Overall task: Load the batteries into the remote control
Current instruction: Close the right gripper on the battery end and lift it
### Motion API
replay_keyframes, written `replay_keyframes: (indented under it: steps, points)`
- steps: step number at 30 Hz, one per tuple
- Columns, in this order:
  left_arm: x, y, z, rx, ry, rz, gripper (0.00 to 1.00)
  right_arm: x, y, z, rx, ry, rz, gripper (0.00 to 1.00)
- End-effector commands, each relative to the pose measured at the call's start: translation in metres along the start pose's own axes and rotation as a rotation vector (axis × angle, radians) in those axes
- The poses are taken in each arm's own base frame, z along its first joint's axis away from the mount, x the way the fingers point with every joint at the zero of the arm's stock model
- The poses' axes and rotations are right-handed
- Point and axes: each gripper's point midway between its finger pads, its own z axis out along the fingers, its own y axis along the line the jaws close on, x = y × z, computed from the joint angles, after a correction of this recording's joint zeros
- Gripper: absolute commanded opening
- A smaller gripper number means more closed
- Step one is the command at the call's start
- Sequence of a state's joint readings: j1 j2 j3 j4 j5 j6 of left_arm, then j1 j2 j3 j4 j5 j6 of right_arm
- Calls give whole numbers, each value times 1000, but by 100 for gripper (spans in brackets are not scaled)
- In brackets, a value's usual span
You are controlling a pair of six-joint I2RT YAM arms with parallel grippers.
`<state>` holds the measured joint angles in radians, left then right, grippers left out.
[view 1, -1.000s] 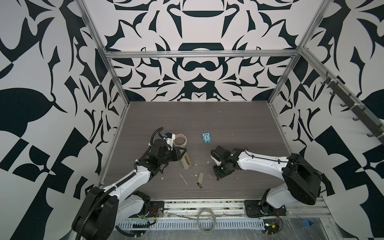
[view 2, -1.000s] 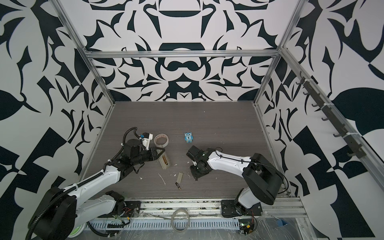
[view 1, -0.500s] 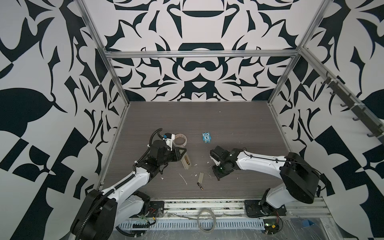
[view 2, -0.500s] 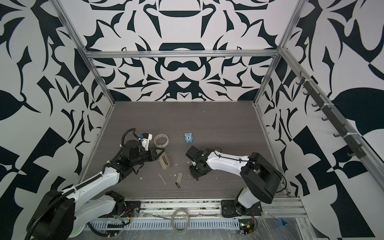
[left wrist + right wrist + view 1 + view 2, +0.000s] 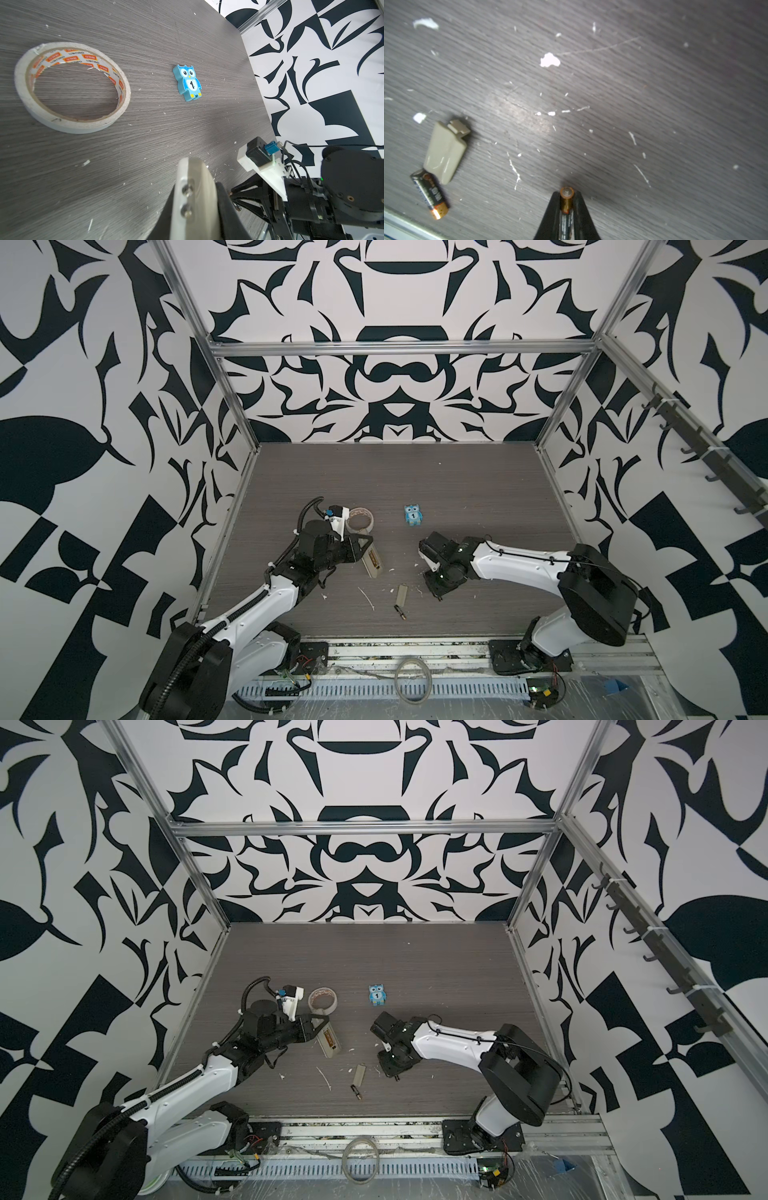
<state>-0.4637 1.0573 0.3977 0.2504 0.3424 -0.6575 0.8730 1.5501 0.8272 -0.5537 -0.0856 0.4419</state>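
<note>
The remote control [image 5: 372, 563] is a pale slim bar held slanted above the table, with gold showing in its open back. My left gripper [image 5: 360, 546] is shut on its far end. In the left wrist view the remote control [image 5: 199, 176] fills the gap between the black fingers [image 5: 225, 199]. My right gripper [image 5: 566, 194] is shut on one of the batteries [image 5: 566, 200], black with a copper tip, low over the table [image 5: 439, 595]. The other battery [image 5: 428, 193] lies loose near the front edge [image 5: 400, 611], touching a beige battery cover [image 5: 445, 151].
A tape roll [image 5: 360, 518] lies just behind the left gripper. A blue owl figure [image 5: 412, 515] sits mid-table, also in the left wrist view [image 5: 188, 83]. White scraps are scattered over the grey table [image 5: 457, 489]. Patterned walls close in the sides and back.
My right gripper's jaws have closed onto the battery. Both arms have stayed almost in place, and the left gripper still holds the remote control.
</note>
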Motion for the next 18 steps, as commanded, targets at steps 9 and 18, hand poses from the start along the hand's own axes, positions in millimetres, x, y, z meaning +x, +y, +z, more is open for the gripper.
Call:
replay_keyframes:
  steps: [9, 18]
  points:
    - [0, -2, 0, 25, -13, 5, 0, 1, -5, 2, 61, 35, -38, 20]
    - [-1, -2, 1, 29, -13, 3, 0, 0, -5, 2, 68, 35, -49, 18]
